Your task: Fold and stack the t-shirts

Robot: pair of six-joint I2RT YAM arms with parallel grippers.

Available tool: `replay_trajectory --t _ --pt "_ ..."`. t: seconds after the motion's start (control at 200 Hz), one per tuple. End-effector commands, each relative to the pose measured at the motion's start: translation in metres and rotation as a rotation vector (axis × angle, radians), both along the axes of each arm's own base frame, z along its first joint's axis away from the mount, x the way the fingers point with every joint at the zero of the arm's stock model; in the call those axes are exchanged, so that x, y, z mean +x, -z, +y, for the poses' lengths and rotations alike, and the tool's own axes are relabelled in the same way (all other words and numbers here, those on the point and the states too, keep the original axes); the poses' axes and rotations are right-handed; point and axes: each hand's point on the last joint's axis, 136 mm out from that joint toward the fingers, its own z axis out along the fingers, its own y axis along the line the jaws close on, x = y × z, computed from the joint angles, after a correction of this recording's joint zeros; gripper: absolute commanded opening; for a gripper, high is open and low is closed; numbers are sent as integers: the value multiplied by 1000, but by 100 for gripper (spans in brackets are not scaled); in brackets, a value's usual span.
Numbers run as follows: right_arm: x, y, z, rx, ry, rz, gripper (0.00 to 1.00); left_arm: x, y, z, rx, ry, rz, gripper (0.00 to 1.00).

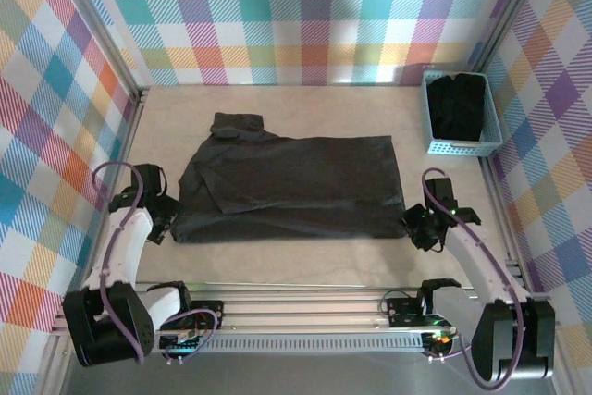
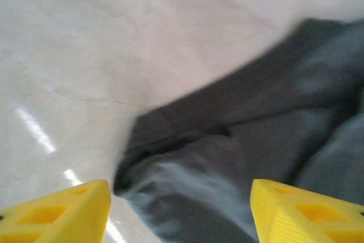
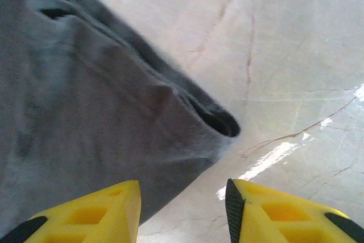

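Charcoal t-shirt (image 1: pixel 291 187) lies flat on the table (image 1: pixel 277 265), long axis running left to right, each near corner just beside a spread-fingered gripper, left gripper (image 1: pixel 163 217) and right gripper (image 1: pixel 419 227) equally close.

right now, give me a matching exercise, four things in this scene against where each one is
Things:
1. spread charcoal t-shirt
2. dark bundled clothes
3. left gripper
4. right gripper

Places:
A. at the spread shirt's near right corner
B. inside the light blue mesh basket, far right
C. lying across the middle of the table
D. at the spread shirt's near left corner

Pairs: 1-C, 2-B, 3-D, 4-A
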Motion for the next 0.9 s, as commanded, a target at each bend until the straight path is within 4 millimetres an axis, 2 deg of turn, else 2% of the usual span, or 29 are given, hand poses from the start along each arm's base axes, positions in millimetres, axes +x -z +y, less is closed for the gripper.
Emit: replay_trajectory --t 0.0,0.075,0.13,0.2,0.26,0.345,0.42,0.53,0.7,0.805,0.895 --pt "34 -44 38 83 -199 -218 48 28 -16 -54 -206 113 -117 62" --pt "45 -62 68 128 -332 -287 48 44 -8 -94 -316 179 -113 58" --pt "49 -70 85 140 -406 -313 48 50 1 -114 -346 208 -92 55" --pt "54 -77 103 165 -470 -334 50 60 12 -131 -379 220 -90 50" --pt "58 -80 118 209 -510 -348 52 66 25 -137 -393 213 -74 44" --pt "60 -79 133 227 -550 -334 53 68 42 -137 -386 203 -26 41" --pt "60 -79 138 221 -564 -327 53 64 51 -133 -359 194 6 40" --pt "62 -75 137 211 -554 -312 53 55 60 -125 -312 181 66 41" --pt "64 -72 137 206 -549 -308 53 49 71 -125 -295 171 121 41" --pt "65 -72 136 200 -543 -307 53 37 72 -113 -239 131 162 42" --pt "65 -70 136 198 -541 -298 52 34 72 -114 -243 117 159 43"
